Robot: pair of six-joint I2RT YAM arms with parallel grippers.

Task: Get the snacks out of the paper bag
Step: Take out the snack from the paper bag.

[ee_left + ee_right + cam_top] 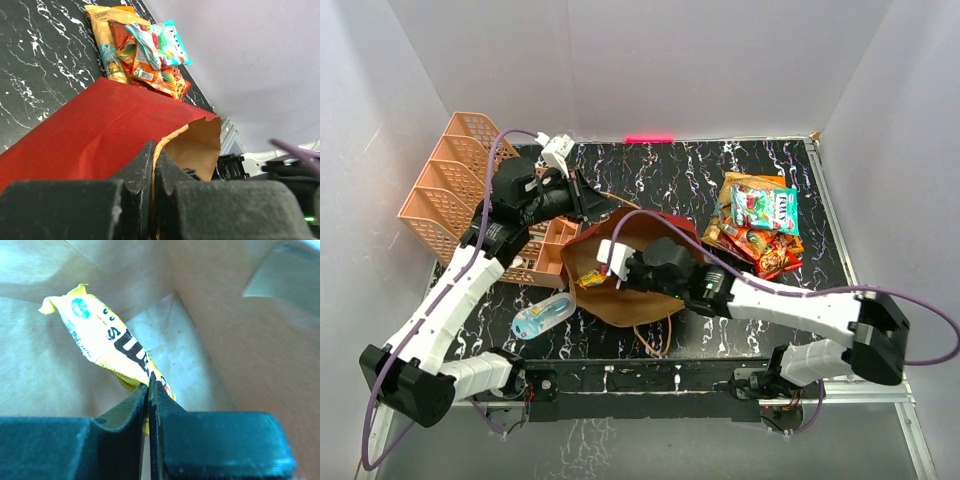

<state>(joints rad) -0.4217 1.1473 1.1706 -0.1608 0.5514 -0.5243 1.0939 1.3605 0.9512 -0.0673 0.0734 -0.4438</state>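
The paper bag (640,290), red outside and brown inside, lies on its side at the table's middle with its mouth to the front. My left gripper (153,150) is shut on the bag's upper rim (175,135) and holds the mouth open. My right gripper (148,386) is inside the bag, shut on a yellow snack packet (107,342), which also shows at the bag's mouth in the top view (592,278). A pile of snacks (760,225) lies on the table at the right, and shows beyond the bag in the left wrist view (145,50).
A pink plastic basket organizer (470,195) stands at the back left. A blue-white blister-packed item (542,317) lies in front of it, left of the bag. White walls close in the black marbled table (660,170).
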